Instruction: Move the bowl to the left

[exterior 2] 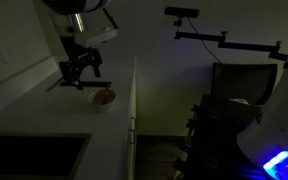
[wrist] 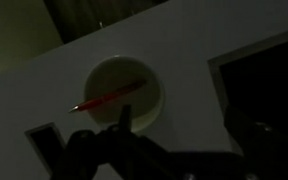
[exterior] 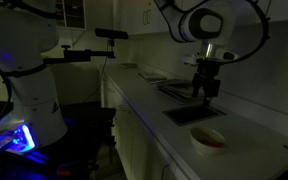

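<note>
The wrist view shows me a thin red streak (wrist: 109,97) across the small round cream-white bowl (wrist: 124,90). In both exterior views the black metal claw (exterior: 206,94) hangs over the pale counter (exterior: 149,100), fingers spread, gripping nothing. The bowl sits below and just ahead of it, not touching.

Bowl (wrist: 124,92): small, round, shallow, pale cream with a reddish streak inside. It sits upright on the surface (wrist: 44,100). In the wrist view it lies just ahead of the fingers (wrist: 124,120). In both exterior views it sits lower than the fingertips, apart from them (exterior: 208,139) (exterior 2: 103,98).
</note>
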Tool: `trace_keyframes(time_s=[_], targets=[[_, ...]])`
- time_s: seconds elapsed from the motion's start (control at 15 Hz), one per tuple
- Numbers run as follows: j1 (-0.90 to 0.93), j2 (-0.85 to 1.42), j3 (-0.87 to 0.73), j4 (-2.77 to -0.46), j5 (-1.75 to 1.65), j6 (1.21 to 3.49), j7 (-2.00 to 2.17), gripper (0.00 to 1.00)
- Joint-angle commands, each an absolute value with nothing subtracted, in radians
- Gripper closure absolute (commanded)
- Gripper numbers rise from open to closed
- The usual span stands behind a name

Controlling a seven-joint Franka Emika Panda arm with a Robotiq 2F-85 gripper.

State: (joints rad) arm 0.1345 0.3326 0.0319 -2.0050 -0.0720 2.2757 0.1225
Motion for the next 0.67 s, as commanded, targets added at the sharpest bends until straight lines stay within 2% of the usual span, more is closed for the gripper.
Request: trace_keyframes(time_s=[0.0,0.6], targets=[[0.104,0.27,0.06,-2.044,-0.02,2.228,0.051,0.0],[0.093,0.24,0.073,-2.061,0.008,2.206,-0.053,0.0]])
